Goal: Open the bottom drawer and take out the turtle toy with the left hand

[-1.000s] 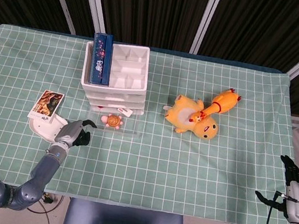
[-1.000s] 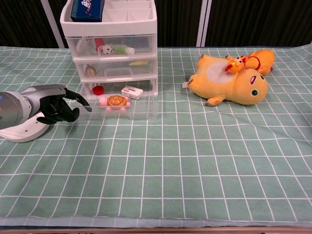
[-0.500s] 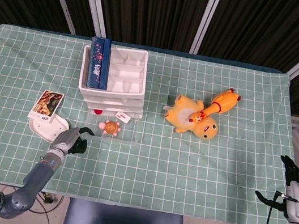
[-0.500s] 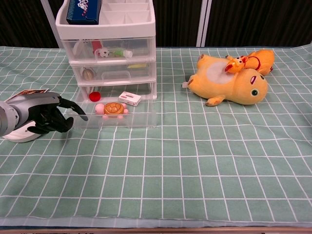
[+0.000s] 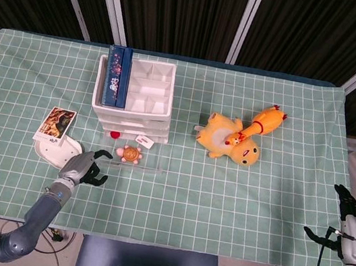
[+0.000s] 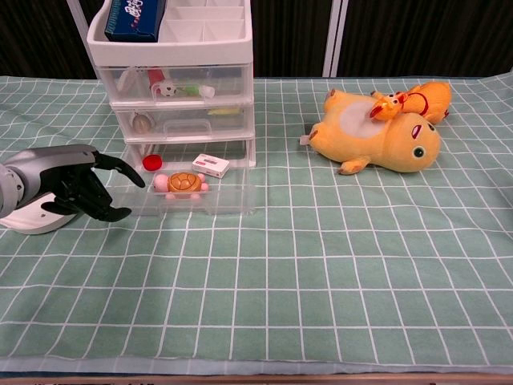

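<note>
The white three-drawer unit point(image 5: 135, 95) point(image 6: 172, 80) stands at the table's left. Its clear bottom drawer point(image 5: 133, 163) point(image 6: 232, 196) is pulled out toward me. Inside lies the turtle toy point(image 5: 131, 154) point(image 6: 181, 182), orange shell and pink limbs, beside a small white box point(image 6: 211, 165) and a red piece point(image 6: 150, 163). My left hand point(image 5: 83, 168) point(image 6: 76, 192) hovers low just left of the drawer's front corner, fingers spread and holding nothing. Whether a fingertip touches the drawer I cannot tell. My right hand point(image 5: 343, 229) hangs off the table's right edge, fingers apart and empty.
A white dish point(image 5: 52, 151) point(image 6: 32, 216) and a picture card point(image 5: 56, 122) lie under and behind my left hand. A blue box point(image 5: 116, 73) point(image 6: 132, 12) sits on top of the unit. Yellow plush toys point(image 5: 235, 139) point(image 6: 381, 132) lie to the right.
The bottom drawer has slid further out while the drawer unit shifted slightly toward me. My left hand has come toward the near edge and its fingers have opened wider. The right hand stayed still.
</note>
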Controlling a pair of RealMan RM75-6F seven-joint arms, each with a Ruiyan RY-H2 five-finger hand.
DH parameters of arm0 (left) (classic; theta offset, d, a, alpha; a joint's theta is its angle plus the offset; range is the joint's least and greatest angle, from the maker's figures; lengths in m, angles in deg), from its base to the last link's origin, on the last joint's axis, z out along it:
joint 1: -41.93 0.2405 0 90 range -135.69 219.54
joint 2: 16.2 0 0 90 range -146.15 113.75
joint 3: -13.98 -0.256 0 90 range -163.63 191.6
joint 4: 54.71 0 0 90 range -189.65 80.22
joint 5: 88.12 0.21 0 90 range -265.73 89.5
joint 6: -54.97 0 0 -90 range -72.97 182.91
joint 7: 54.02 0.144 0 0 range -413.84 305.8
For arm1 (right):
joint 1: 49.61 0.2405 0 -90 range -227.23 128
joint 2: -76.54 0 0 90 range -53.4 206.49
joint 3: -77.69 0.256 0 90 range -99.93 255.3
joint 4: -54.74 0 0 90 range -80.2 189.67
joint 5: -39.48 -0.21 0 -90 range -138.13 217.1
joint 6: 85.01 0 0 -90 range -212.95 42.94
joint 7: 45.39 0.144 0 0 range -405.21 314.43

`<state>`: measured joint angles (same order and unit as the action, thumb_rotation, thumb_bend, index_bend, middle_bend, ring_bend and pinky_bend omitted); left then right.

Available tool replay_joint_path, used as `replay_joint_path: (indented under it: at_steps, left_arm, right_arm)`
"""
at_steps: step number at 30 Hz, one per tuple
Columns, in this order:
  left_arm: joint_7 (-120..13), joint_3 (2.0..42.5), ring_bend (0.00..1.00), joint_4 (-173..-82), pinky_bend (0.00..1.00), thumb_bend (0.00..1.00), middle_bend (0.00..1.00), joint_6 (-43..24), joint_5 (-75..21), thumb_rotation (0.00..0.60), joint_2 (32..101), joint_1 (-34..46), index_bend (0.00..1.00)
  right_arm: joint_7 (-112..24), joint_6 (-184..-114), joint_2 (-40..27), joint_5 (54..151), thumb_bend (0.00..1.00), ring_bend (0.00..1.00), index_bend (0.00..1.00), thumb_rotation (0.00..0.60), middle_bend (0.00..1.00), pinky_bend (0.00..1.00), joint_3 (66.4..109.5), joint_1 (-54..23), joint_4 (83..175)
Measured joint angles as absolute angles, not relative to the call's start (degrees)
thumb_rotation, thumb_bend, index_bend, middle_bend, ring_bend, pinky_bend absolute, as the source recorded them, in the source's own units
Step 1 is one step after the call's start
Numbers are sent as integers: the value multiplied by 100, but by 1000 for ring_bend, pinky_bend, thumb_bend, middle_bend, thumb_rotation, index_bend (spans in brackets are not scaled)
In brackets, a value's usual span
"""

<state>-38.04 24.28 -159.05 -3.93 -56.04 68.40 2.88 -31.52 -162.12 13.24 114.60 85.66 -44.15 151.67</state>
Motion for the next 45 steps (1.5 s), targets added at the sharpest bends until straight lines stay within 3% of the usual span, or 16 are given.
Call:
replay_joint_path:
  at_steps: [13,26,45]
  left_arm:
    - [-2866,2750,1000,-15396,1000,316,1000,-846,-5393,600,7076,-260,398]
    - [-1418,2763,1000,-14388,1000,286,1000,-963,-6079,600,7656,-982,419]
    - [-1020,2731,1000,-13888,1000,286,1000,-775,-6429,600,8117,-1231,443]
  right_arm:
    - [-3120,-16201,1331,11459,131,0,0,600,0,185,8569,-4415,15165]
    - [-3070,-16172,1342,11445,132,0,0,600,0,185,8569,-4414,15170]
    - [-3009,-16131,1368,11416,131,0,0,600,0,185,8575,-4411,15192]
